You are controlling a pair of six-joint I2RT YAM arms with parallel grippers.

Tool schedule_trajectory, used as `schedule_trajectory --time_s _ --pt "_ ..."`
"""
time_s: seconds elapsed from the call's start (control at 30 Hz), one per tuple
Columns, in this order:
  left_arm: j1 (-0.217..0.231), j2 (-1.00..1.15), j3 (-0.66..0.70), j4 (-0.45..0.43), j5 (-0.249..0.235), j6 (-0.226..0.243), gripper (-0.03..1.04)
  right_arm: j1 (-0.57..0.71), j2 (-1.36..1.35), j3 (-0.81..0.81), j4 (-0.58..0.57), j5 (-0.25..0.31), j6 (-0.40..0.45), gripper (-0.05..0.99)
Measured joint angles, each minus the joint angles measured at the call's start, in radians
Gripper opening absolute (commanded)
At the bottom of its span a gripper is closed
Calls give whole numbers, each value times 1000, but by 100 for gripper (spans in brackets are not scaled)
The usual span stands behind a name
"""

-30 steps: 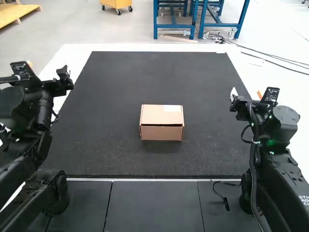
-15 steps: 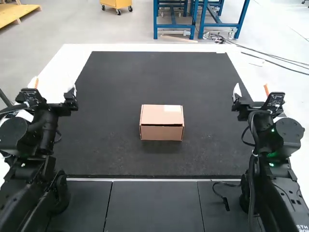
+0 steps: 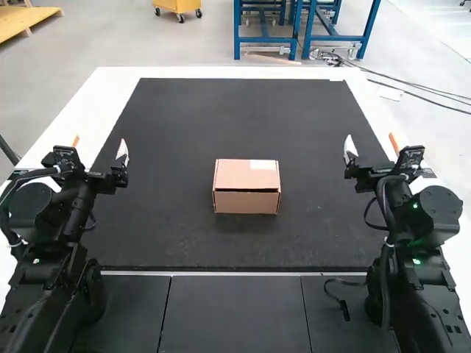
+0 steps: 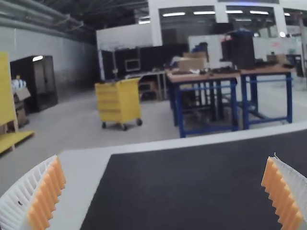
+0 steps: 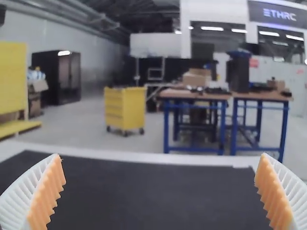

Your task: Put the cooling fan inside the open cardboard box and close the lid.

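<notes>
The jaws of the left gripper [image 3: 99,147] are being held wide apart with nothing between them, the orange pads [image 4: 46,190] facing each other across bare air. The jaws of the right gripper [image 3: 372,145] are being held just as wide and just as empty. Both pairs of fingers are being pointed toward the far edge of the black mat [image 3: 243,110], not at anything on it.

Outward from the jaws, each gripper is being carried above a side edge of the mat, the left one at the left edge and the right one at the right edge.

The cardboard box [image 3: 246,185] is being left at the middle of the mat, well apart from both grippers. It is lying to the right of the left jaws and to the left of the right jaws. Its long axis is running left to right, so a short end is being turned toward each arm. Neither arm is being favoured: the box is judged to be about equally far from both.

Its lid is being seen down flat, so the cooling fan is judged to be shut inside, though that cannot be told for certain.
</notes>
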Motion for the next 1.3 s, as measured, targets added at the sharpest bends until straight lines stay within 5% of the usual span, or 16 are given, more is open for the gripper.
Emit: schedule_trajectory --time_s 0.17,0.43,0.7,0.87,1.3 --pt "2 0 0 -82 18 0 97 1 0 0 -71 10 1 91" --pt "5 -1 0 -242 111 7 97 1 0 0 -242 95 21 91" --pt "5 -1 0 -254 134 -1 97 12 0 0 -295 177 94 91" --pt "5 -1 0 -255 135 -3 97 13 0 0 -380 195 104 91" --pt "5 -1 0 -256 138 -2 97 13 0 0 -380 203 104 91"
